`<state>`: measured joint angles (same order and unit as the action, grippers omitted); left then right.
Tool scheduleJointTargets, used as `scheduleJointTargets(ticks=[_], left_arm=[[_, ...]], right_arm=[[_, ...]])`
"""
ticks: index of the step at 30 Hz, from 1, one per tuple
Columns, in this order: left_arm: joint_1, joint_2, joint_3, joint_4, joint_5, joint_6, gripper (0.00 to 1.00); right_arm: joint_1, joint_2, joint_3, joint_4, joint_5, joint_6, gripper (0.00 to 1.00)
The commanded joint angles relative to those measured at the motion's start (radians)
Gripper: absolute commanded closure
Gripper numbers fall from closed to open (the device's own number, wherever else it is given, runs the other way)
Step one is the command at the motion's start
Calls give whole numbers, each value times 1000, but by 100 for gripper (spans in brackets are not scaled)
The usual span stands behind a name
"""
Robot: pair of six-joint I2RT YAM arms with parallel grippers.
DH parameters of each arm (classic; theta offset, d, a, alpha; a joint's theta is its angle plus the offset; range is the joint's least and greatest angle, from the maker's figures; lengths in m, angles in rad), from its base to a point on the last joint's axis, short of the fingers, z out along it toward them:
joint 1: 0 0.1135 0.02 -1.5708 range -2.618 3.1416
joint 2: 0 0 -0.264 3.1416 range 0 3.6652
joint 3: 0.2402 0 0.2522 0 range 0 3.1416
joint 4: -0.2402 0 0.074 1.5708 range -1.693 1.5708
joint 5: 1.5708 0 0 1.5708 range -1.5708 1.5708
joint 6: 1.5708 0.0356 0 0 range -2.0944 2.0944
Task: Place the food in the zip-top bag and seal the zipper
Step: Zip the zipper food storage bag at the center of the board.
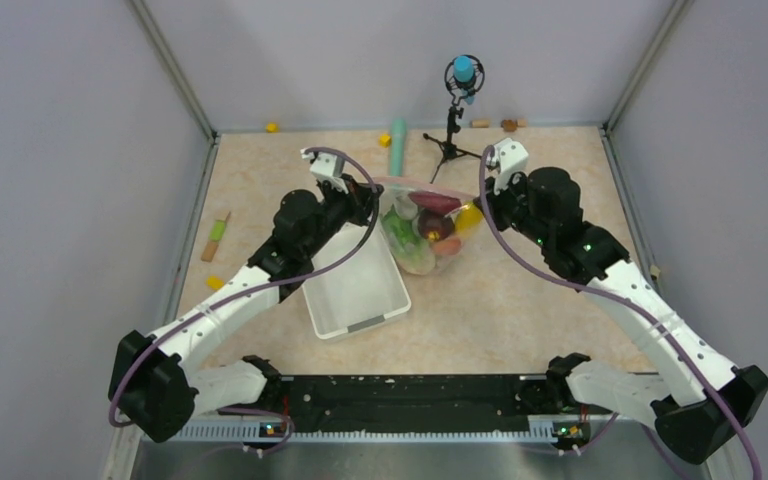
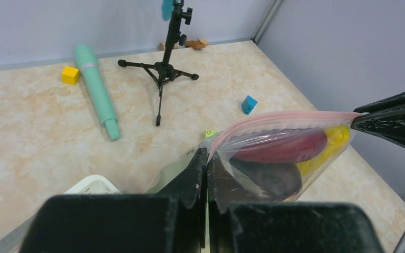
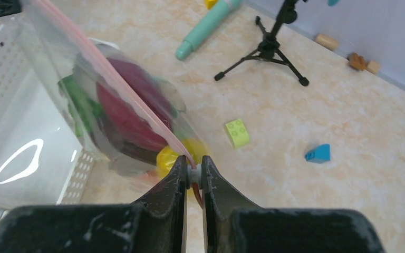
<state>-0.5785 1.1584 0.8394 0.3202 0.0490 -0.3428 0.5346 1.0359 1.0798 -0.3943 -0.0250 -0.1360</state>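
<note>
The clear zip-top bag [image 1: 425, 228] hangs stretched between my two grippers, well above the table. Inside is the food: a dark maroon root [image 2: 287, 146], a yellow piece [image 2: 335, 138] and green cabbage [image 1: 402, 240]. The pink zipper [image 2: 279, 117] runs along the top edge; it also shows in the right wrist view [image 3: 105, 71]. My left gripper [image 2: 207, 154] is shut on the bag's left corner. My right gripper [image 3: 192, 161] is shut on a small white slider [image 3: 192, 174] at the zipper's right end.
The white slotted basket [image 1: 355, 290] lies to the left of the bag. A teal cylinder [image 1: 398, 143] and a microphone tripod [image 1: 452, 130] stand behind it. A green block [image 3: 237, 133] and a blue block [image 3: 317, 153] lie on the table near the bag. Walls enclose three sides.
</note>
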Motion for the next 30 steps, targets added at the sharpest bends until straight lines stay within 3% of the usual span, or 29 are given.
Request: scheduleJointTargets(ticks=[1,4,10,18,19,22,25,27,30], left_arm=[[26,-46,-2,33,-248,16,100],[26,-44,-2,32,-274,19,100],[25,-23,17,23,-253,24,100],[25,10,73,5,43,47,99],[25,15,86,1,82,48,90],[23,40,138,-28,204,50,45],[21,48,174,-78,223,29,12],[20,34,172,-109,198,9,3],[21,-27,131,-132,175,-4,3]], right_arm=[[-10,-23,12,-75,357,123,100],[-10,-24,15,-140,424,184,100],[-10,-55,3,-178,400,250,100],[-9,-158,28,-145,181,365,100],[-9,-171,27,-143,148,387,100],[-10,-207,29,-150,61,477,100],[-10,-227,44,-199,115,541,100],[-9,-216,64,-262,253,562,100],[-16,-150,102,-401,563,654,100]])
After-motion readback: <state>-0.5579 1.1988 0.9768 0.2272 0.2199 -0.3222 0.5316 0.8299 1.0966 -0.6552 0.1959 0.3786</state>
